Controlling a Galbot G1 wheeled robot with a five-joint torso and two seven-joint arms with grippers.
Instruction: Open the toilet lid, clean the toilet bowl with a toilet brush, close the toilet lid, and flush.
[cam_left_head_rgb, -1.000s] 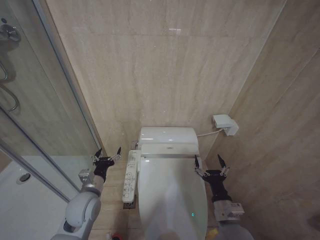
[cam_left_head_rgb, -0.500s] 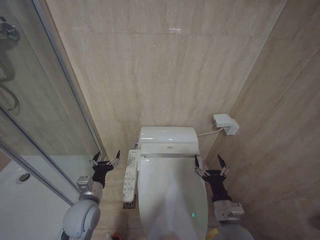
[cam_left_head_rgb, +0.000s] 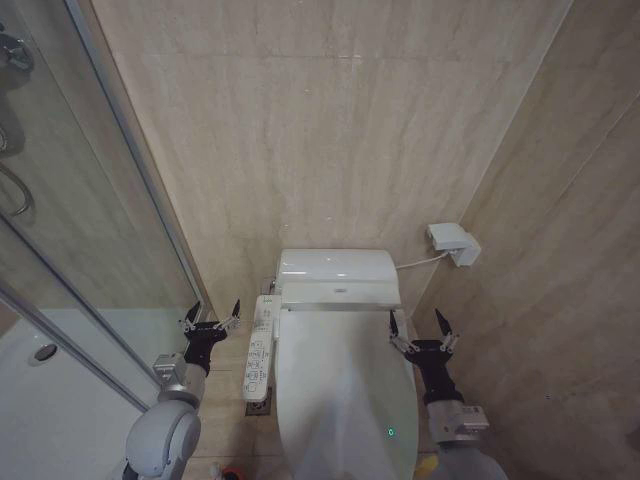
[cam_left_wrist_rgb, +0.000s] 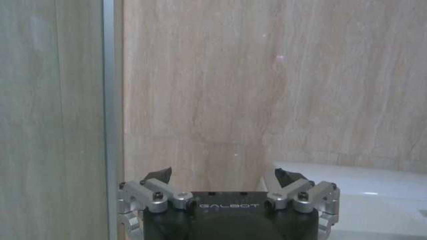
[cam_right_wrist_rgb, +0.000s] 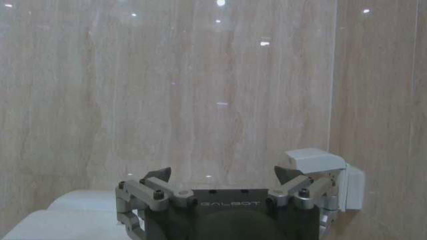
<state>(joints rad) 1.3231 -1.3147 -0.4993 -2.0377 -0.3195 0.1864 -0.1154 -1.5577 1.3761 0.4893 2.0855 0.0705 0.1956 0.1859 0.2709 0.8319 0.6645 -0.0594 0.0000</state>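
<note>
Below the head camera, the lid (cam_left_head_rgb: 345, 385) lies shut over the bowl, with a green light near its front edge. Compared with a second ago the whole view has slid slightly, so the camera has moved. The left gripper (cam_left_head_rgb: 211, 317) now sits a little lower and further left, apart from the button panel (cam_left_head_rgb: 259, 358) on the toilet's left flank; its fingers are spread and hold nothing. The right gripper (cam_left_head_rgb: 417, 328) is where it was, just beside the lid's right edge near the hinge, also spread and empty. A white wall box (cam_left_head_rgb: 452, 242) with a cable running to the tank (cam_left_head_rgb: 337, 269) hangs on the right wall, and a glass shower screen (cam_left_head_rgb: 90, 190) stands to the left. A speck of red at the lower edge, by the left arm, may be the brush (cam_left_head_rgb: 232, 468); too little shows to tell. From the left wrist, the spread fingers (cam_left_wrist_rgb: 157, 176) face the beige tiled wall, with the screen's metal edge (cam_left_wrist_rgb: 112, 115) on one side and a corner of the tank (cam_left_wrist_rgb: 353, 195) on the other; "GALBOT" is printed on the gripper body. From the right wrist, the spread fingers (cam_right_wrist_rgb: 155, 176) face the same wall, the wall box (cam_right_wrist_rgb: 323, 177) close by one fingertip and the tank (cam_right_wrist_rgb: 80, 210) low on the other side; the lettering on the body reads the right way round.
</note>
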